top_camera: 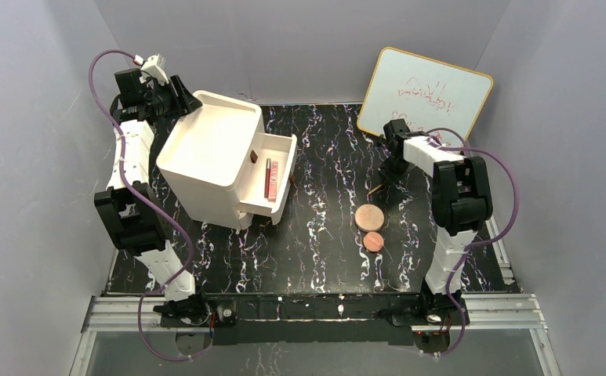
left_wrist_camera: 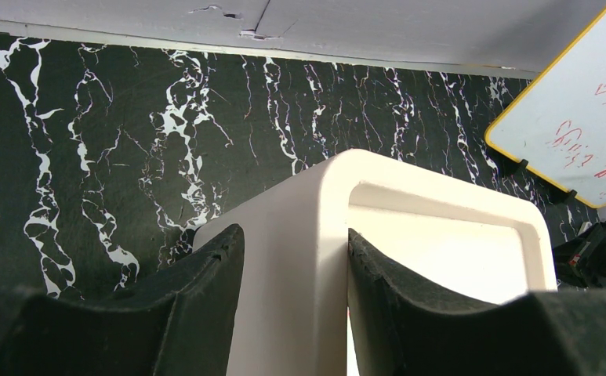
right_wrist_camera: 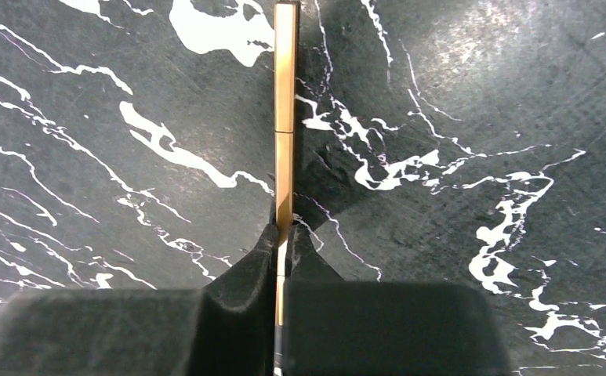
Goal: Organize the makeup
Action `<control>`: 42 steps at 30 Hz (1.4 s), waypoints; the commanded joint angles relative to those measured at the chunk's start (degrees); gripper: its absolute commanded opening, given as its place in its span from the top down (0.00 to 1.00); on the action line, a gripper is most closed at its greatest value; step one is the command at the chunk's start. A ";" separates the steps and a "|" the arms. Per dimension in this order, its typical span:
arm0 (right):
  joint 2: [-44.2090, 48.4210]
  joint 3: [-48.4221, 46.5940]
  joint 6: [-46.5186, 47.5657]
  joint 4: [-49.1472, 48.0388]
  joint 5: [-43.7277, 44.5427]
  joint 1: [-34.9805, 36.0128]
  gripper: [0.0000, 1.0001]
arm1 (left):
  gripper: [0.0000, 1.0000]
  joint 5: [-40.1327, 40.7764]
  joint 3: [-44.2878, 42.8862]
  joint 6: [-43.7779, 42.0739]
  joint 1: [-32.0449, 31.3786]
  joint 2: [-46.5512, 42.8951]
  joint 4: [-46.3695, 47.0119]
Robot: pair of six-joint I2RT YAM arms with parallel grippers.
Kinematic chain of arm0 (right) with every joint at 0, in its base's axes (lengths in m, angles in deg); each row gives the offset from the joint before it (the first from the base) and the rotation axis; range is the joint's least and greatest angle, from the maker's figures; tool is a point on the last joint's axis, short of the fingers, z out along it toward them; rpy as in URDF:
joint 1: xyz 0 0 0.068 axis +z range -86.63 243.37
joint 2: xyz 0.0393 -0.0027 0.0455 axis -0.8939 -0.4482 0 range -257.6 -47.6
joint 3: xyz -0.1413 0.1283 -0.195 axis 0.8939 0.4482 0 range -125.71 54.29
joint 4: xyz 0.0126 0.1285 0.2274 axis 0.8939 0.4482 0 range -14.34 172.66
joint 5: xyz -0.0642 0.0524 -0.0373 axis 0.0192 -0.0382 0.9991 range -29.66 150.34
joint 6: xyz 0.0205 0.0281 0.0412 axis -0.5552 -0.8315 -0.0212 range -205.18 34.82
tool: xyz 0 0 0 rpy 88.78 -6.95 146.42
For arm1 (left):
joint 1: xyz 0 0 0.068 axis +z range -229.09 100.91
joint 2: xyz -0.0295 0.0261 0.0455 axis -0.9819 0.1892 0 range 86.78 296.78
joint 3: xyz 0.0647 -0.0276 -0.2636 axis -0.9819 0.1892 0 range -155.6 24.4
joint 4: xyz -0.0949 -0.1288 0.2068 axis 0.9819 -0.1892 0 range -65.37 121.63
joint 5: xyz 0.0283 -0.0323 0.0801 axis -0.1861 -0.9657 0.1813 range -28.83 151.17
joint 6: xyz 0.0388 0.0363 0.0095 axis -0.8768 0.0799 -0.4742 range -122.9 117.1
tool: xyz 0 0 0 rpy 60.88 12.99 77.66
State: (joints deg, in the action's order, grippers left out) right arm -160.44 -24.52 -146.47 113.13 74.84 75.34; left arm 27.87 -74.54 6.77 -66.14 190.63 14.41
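Left jaws, in the top view, clamp the white cabinet (top_camera: 205,149) at its rear corner. The right jaws pinch a slim brown stick (top_camera: 375,189), with the larger disc (top_camera: 368,217) and smaller disc (top_camera: 373,241) just behind them (toward the bases). A pink stick (top_camera: 268,178) lies well to their left in the open drawer (top_camera: 282,157).

Left wrist: the cabinet wall (left_wrist_camera: 299,258) fills the gap between the jaws.

Right wrist: the narrow jaws grip the stick (right_wrist_camera: 284,117), which juts straight ahead over the desk (right_wrist_camera: 480,117).

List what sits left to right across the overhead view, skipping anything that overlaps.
White drawer cabinet → pink stick in its open drawer → larger round disc → right arm's elbow.
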 commanded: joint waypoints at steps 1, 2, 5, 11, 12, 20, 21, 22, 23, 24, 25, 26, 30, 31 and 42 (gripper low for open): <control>-3.79 -0.26 0.49 -0.18 -1.60 -0.65 0.99 | 0.53 -0.84 0.13 -0.09 -1.08 1.90 -4.53; -3.95 0.02 0.74 -0.54 -2.13 -0.63 0.99 | 0.53 -0.81 0.09 -0.09 -1.07 1.89 -4.55; -3.53 0.87 1.25 -1.71 -3.10 -0.70 0.99 | 0.53 -0.82 0.14 -0.05 -1.02 1.88 -4.56; 2.95 0.04 2.15 -1.41 -0.53 0.08 0.99 | 0.53 -0.90 0.07 0.02 -1.06 2.00 -4.55; 4.51 -0.94 2.41 -0.73 0.80 0.58 0.99 | 0.53 -0.97 0.06 0.08 -1.08 2.02 -4.58; 13.19 -12.42 5.75 2.33 5.73 7.37 0.99 | 0.53 -1.42 -0.12 0.52 -1.08 2.34 -4.44; 13.78 -13.63 6.58 1.69 5.77 8.63 0.99 | 0.53 -1.48 -0.13 0.52 -1.08 2.32 -4.45; 14.12 -15.03 7.04 1.34 5.43 9.76 0.99 | 0.53 -1.50 -0.12 0.57 -1.09 2.32 -4.42; 14.22 -16.38 7.36 1.19 4.70 11.13 0.99 | 0.53 -1.55 -0.12 0.61 -1.09 2.37 -4.45; 14.06 -17.93 7.74 1.03 3.69 12.04 0.99 | 0.53 -1.56 -0.12 0.61 -1.09 2.35 -4.43; 13.72 -19.44 8.11 0.95 2.87 12.91 0.99 | 0.53 -1.53 -0.12 0.59 -1.09 2.37 -4.45; 13.28 -21.30 8.28 1.01 2.34 13.96 0.99 | 0.53 -1.60 -0.18 0.61 -1.09 2.40 -4.46; 11.69 -25.61 8.54 -0.16 1.39 18.14 0.99 | 0.53 -1.51 -0.03 0.55 -1.11 2.16 -4.48; 11.52 -26.07 8.80 -1.30 0.57 19.24 0.99 | 0.53 -1.51 -0.05 0.46 -1.09 2.18 -4.48; 5.23 -35.13 8.59 -5.73 -4.50 30.81 0.99 | 0.54 -1.33 0.11 0.17 -1.09 1.98 -4.47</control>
State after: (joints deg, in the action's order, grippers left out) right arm -153.77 -54.35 -138.32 109.85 71.80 101.98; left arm 27.65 -74.78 7.40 -66.14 190.96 14.59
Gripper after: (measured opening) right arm 0.043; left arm 0.467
